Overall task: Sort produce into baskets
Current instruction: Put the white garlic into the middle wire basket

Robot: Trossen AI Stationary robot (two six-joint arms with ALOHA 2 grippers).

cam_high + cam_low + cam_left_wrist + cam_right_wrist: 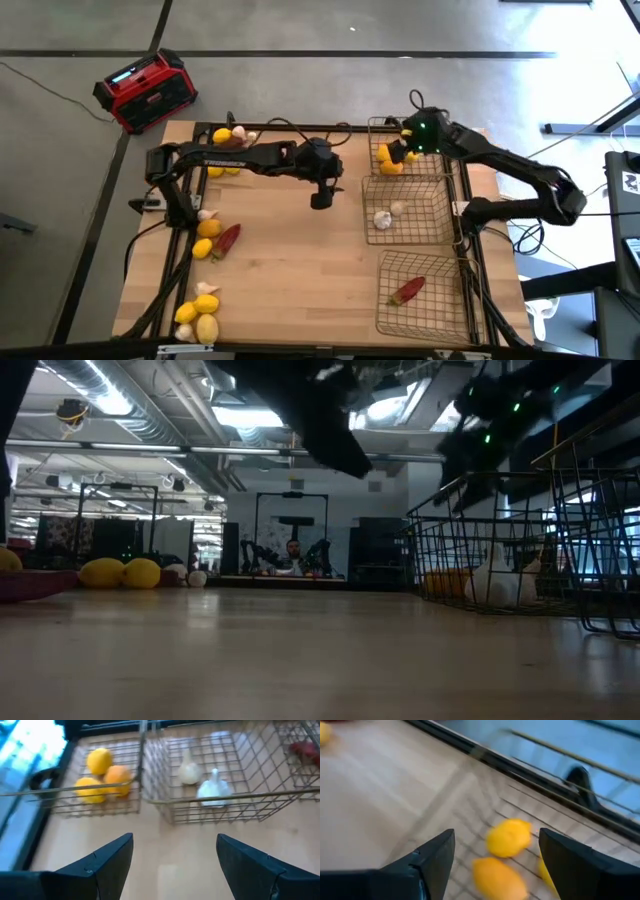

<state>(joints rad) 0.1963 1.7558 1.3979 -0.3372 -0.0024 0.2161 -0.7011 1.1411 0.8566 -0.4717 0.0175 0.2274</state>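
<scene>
- Pale wooden planks are forming the tabletop (300,270), ringed by black metal frame rails (105,210), with a red-and-black boxy radio (145,90) sitting on the grey floor beyond the far left corner.
- Three square bronze-coloured wire-mesh baskets (412,215) are lining the right edge: round yellow-orange lemons (388,160) are lying in the far one, small white garlic bulbs (383,218) in the middle one, and an elongated dark red chili pepper (407,290) in the near one.
- Unsorted produce is still waiting along the left edge: lemons and garlic at the far left corner (228,137), a chili with lemons and garlic at mid-edge (226,238), more lemons and garlic at the near left corner (200,315).
- Left gripper (321,198) is hanging over the tabletop's middle, fingers spread and empty, facing the baskets.
- Right gripper (497,862) is hovering over the far basket, fingers (437,855) apart, carrying nothing, lemons lying just below.
- Lemons are probably firm and prone to rolling, so pinching across the middle seems safest.
- Garlic is likely light with papery, fragile skin; the chili looks soft and is best taken mid-body.
</scene>
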